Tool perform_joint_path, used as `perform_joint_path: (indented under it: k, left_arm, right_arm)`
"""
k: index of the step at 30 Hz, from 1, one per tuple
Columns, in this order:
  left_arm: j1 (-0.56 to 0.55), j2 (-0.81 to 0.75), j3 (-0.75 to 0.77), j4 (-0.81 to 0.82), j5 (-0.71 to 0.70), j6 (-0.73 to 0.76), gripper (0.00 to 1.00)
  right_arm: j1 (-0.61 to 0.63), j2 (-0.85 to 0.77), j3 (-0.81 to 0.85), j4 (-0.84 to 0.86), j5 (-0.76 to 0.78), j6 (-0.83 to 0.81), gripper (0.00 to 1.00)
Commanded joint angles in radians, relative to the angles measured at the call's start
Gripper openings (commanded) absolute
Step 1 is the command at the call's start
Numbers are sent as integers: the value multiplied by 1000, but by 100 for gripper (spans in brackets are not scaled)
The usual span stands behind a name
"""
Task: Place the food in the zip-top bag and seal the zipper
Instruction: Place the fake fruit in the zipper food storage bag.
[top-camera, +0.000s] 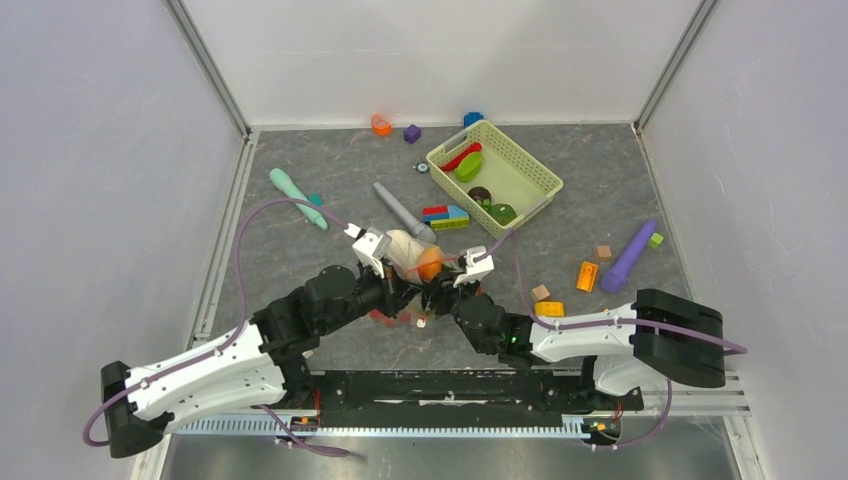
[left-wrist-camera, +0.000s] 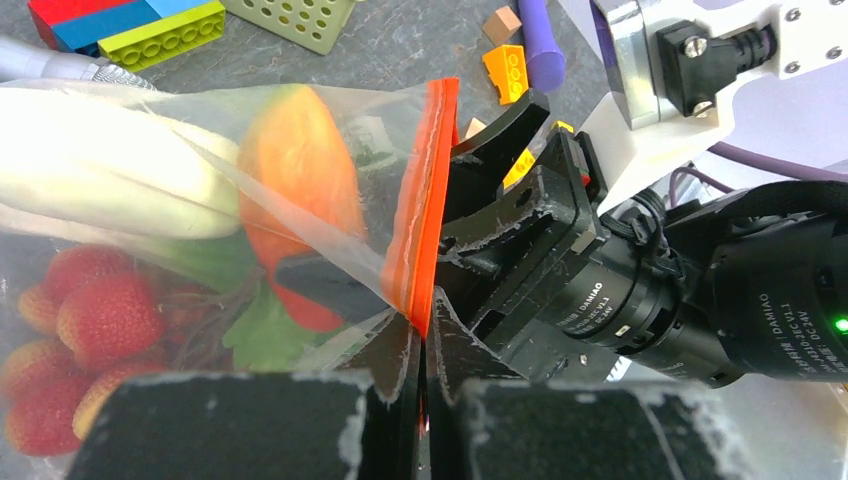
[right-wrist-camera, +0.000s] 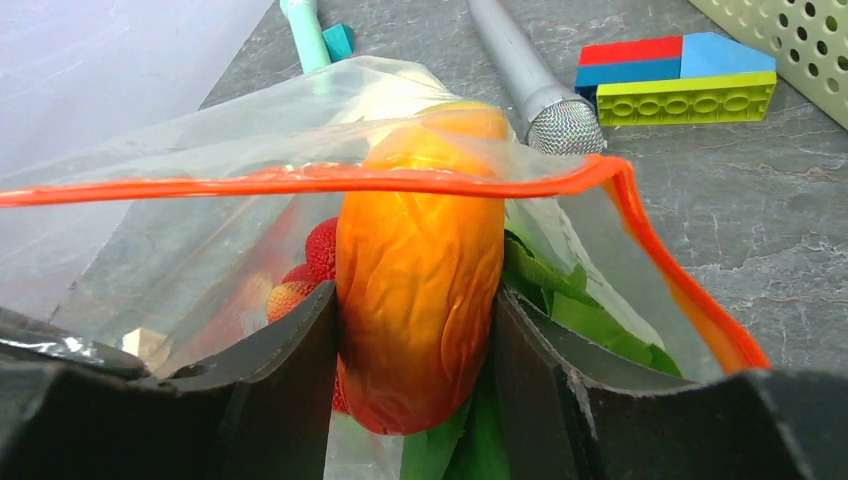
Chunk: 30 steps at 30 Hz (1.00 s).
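On the grey table (top-camera: 300, 260), two arms are facing each other over the clear zip-top bag (top-camera: 405, 245). The left gripper (left-wrist-camera: 420, 330) is pinching the orange-red zipper (left-wrist-camera: 425, 190), holding the mouth up. The right gripper (right-wrist-camera: 415, 300) is clamping an orange-red food piece (right-wrist-camera: 420, 230) in the bag's mouth, with red berries (left-wrist-camera: 100, 310) already inside. If the thin strip slips from that pinch, the mouth could sag and the piece drop outside.

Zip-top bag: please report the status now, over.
Left gripper shut on zipper. Right gripper shut on orange food piece in bag mouth. Bag unsealed, strawberries inside. Nothing blocking.
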Motion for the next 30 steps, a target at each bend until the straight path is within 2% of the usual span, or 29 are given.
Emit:
perform_joint_path:
  k: [1, 4, 7, 10, 15, 19, 30]
  left_arm:
    - [-7, -73, 8, 109, 86, -21, 2]
    - [-6, -99, -8, 117, 50, -24, 2]
    - [-6, -105, -12, 111, -1, -26, 2]
    - [-6, -107, -9, 101, -30, -25, 2]
    - [-7, -112, -6, 93, -56, -25, 2]
    - [-6, -125, -5, 71, -89, -28, 2]
    - [-6, -153, -7, 47, -157, -32, 2]
  right_arm:
    - [-4, 31, 40, -87, 168, -21, 31]
    - [-1, 19, 34, -64, 119, -71, 42]
    - [0, -9, 10, 25, -17, -180, 50]
    - [0, -26, 32, 25, -184, -256, 57]
    - [0, -34, 48, 46, -390, -292, 72]
    - [2, -62, 43, 43, -394, -294, 80]
    - [2, -254, -3, 8, -375, -310, 87]
